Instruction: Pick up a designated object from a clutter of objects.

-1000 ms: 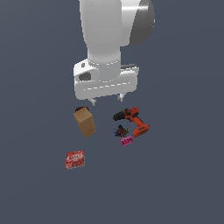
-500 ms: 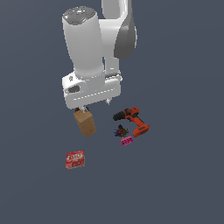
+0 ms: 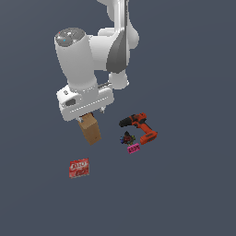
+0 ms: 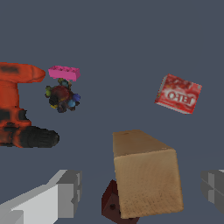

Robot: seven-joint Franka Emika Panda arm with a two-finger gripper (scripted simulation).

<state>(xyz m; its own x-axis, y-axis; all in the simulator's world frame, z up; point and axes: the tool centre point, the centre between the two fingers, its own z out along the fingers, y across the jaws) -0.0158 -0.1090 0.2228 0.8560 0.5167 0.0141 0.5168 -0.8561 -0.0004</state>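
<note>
Exterior view, gripper (image 3: 90, 115) low over tan block (image 3: 91, 130)

One tan block (image 4: 146, 177), one drill (image 3: 139, 126), one red packet (image 3: 79, 168), one pink toy brick, one multicoloured piece (image 4: 62, 96), one dark red-brown block (image 4: 112, 202).

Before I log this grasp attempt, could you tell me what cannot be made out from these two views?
- Tool: in the exterior view the white hand hides all but its fingertips; the wrist view's edges cut them, so contact with the tan block is unclear.
- Dark red-brown block: mostly behind the tan block in the wrist view, barely seen in the exterior view.
- Power drill: cut by the wrist view's edge.
- Multicoloured piece: too small to identify.
</note>
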